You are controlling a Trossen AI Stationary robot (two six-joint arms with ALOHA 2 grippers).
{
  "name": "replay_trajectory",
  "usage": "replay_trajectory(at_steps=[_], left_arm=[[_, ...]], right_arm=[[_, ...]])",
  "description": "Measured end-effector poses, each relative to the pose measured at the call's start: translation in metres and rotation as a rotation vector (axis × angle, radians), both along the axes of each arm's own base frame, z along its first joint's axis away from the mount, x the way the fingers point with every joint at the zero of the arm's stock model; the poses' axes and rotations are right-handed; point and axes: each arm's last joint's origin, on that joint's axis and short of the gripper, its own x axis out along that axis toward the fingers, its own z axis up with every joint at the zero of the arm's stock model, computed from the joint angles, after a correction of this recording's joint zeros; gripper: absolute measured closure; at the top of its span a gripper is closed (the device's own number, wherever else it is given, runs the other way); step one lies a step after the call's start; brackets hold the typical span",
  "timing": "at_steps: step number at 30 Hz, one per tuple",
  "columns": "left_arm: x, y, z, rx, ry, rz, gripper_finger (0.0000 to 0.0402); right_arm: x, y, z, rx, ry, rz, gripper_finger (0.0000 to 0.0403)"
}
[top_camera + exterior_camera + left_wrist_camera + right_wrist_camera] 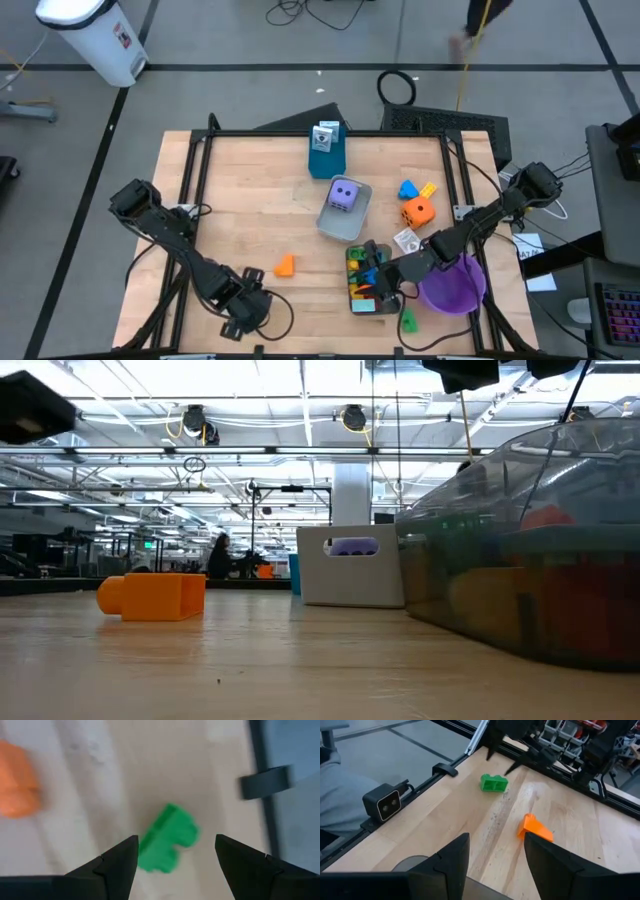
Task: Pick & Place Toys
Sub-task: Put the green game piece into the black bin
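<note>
A green brick [167,837] [494,782] lies flat on the wooden table near its near edge. My left gripper [175,855] [243,315] hangs open above it, pointing steeply down, one finger on either side and clear of it. An orange brick [285,265] [535,827] lies on the table a little farther in. My right gripper [495,865] [385,278] stands open with nothing between its fingers, above a grey tray [352,302] that holds several coloured bricks [365,265]. A purple die [345,194] sits in a second grey tray [330,222].
A purple bowl [452,288] stands at the near right, with another green brick [408,321] beside it. An orange die [417,210], a blue brick [407,188] and a yellow brick [428,188] lie at the right. A blue box [327,152] stands at the far edge.
</note>
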Motion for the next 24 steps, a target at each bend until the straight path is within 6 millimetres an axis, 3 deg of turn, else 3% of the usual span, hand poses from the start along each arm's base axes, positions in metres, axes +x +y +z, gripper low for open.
replay_trajectory(at_steps=[5,14,24], left_arm=[[0.000,0.003,-0.001,0.115,-0.074,-0.124,0.0133],[-0.007,-0.005,-0.001,0.160,-0.123,-0.258,0.0133],[-0.006,-0.012,-0.019,0.231,-0.111,-0.360,0.0133]], right_arm=[[0.000,0.000,0.000,-0.004,0.003,0.000,0.0223],[-0.001,-0.001,-0.002,-0.016,0.021,0.001,0.0226],[-0.001,-0.001,-0.002,-0.016,0.022,0.001,0.0227]])
